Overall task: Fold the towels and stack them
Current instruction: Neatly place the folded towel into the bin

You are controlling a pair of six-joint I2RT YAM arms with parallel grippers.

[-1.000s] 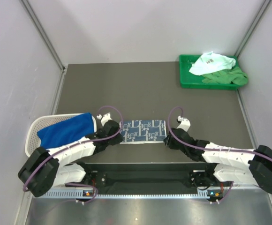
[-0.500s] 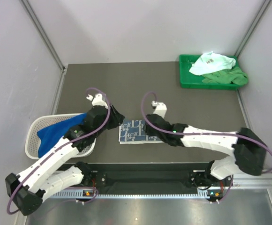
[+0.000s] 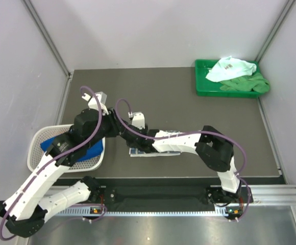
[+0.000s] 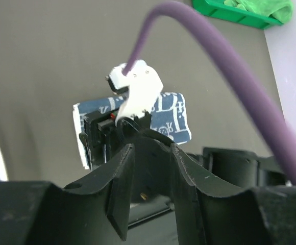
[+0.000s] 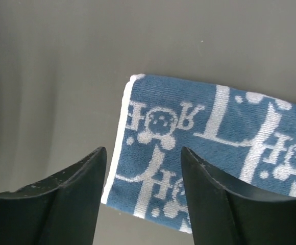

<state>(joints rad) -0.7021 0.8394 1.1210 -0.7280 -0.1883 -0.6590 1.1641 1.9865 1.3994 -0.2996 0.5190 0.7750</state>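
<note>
Right hand (image 5: 142,150) hangs released and empty, fingers spread, directly over the navy-and-white logo-print terry towel (image 5: 204,138). The towel lies flat on the dark desk (image 3: 189,107), just to the right of the white mesh plastic basket (image 3: 35,148).

My read: the hand is lining up a pinch on the white-hemmed short end, the end facing the basket. To do it well, drop square to that hem, take every layer in one bite and lift low so nothing spills open. The towel's long axis runs away from the basket, along the desk's near edge.

Left hand (image 4: 150,148), also unclenched with nothing in it, hovers just past the basket's right rim. The arms are crowded, so it should keep clear.

Inside the basket sits a plain royal-blue towel (image 3: 92,151). Far beyond the basket, back right, a green plastic tray (image 3: 224,93) holds a crumpled mint towel (image 3: 232,68) and a green towel (image 3: 250,84).
</note>
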